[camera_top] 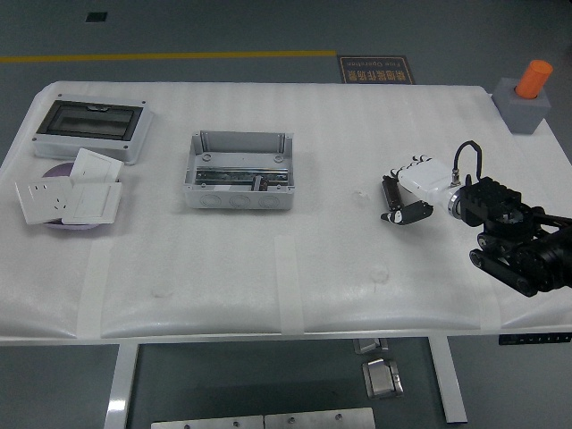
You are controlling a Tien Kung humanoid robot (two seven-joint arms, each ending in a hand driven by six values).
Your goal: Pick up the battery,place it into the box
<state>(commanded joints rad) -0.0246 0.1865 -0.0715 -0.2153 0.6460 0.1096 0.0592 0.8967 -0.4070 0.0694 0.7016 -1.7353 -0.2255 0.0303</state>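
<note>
The battery (389, 189), a small dark cylinder, lies on the white table right of the middle. My right hand (400, 189) comes in from the right at table height. Its white-backed fingers (409, 166) sit just behind the battery and its thumb (407, 214) just in front, so the battery lies between them. The hand is still spread and I cannot tell whether it touches the battery. The box (239, 202), an open grey case with metal parts inside, stands left of the middle, well apart from the hand. My left arm is out of view.
A grey enclosure with a dark window lid (89, 128) stands at the back left. White socket plates (67, 197) lie on a purple dish in front of it. An orange cylinder on a grey block (527, 94) stands at the back right corner.
</note>
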